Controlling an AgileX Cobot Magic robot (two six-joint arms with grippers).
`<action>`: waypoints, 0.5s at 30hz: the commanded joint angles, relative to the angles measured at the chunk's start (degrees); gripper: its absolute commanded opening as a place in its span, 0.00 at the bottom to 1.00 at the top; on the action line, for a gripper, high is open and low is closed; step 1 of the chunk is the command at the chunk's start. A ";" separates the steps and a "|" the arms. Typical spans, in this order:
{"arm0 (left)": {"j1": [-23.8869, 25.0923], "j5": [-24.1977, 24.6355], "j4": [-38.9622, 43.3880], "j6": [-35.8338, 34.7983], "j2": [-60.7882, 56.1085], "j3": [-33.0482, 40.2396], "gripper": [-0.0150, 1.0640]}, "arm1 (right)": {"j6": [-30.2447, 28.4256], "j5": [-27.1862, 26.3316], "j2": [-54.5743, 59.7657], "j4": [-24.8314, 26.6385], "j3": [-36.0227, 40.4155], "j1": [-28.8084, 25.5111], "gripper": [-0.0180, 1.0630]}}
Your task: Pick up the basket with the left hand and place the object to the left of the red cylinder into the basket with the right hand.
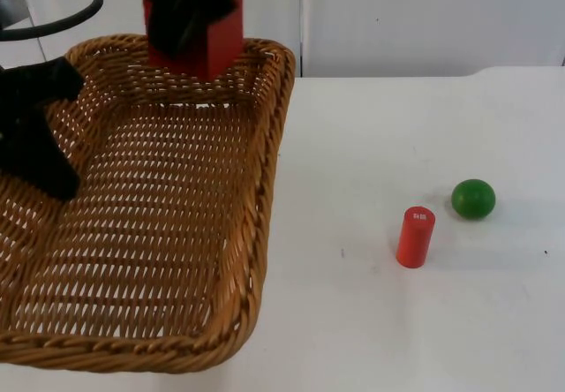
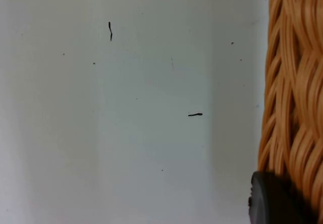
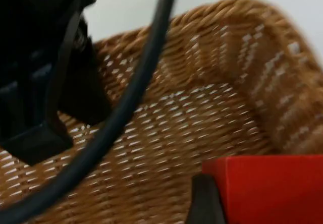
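Left gripper (image 1: 40, 136) pinches left rim of woven wicker basket (image 1: 256, 260), held above white table (image 1: 397, 339). Right gripper (image 1: 190, 21) clamps red rectangular block (image 1: 221, 43) over basket's far end; red cylinder (image 1: 415, 237) and green ball (image 1: 473, 199) stand on table

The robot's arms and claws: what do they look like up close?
Both are matt black all over. The left gripper is a chunky, angular block with a rounded black fingertip. The right gripper is equally dark and bulky, its fingertip narrow and tapering. I see no markings.
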 commanded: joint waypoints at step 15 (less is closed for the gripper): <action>-0.11 0.31 -1.02 -0.41 -0.97 -0.07 0.01 | 0.51 -2.78 5.17 0.54 -0.84 0.84 0.10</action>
